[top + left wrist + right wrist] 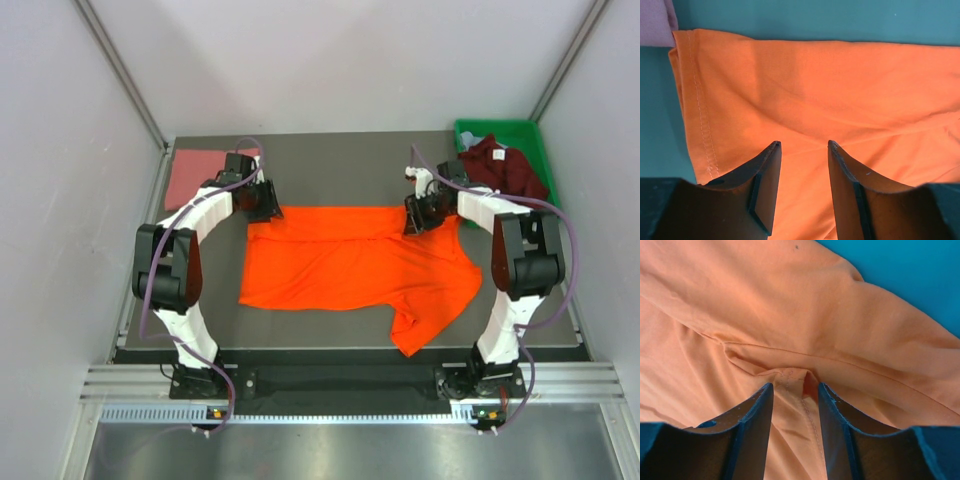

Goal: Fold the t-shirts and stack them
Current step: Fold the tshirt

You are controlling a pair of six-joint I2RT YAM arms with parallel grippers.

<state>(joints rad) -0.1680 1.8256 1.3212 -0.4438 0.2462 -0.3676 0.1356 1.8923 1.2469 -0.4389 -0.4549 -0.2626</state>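
Observation:
The bright orange t-shirt [350,265] lies spread on the dark table, one sleeve trailing toward the near right. My left gripper [265,205] is open over its far left corner, near the stitched hem [700,120], with flat cloth showing between the fingers [804,144]. My right gripper [415,218] is open at the shirt's far right edge, fingers either side of a puckered ridge of seam [795,385]. The salmon pink t-shirt [195,175] lies folded at the far left. The dark maroon t-shirt [500,165] is in the bin, with a bit of pale blue-grey cloth [497,141] behind it.
A green plastic bin [500,127] stands at the far right corner. Grey walls close in the table on three sides. The pink shirt's edge shows at the top left of the left wrist view [655,20], just past the orange hem.

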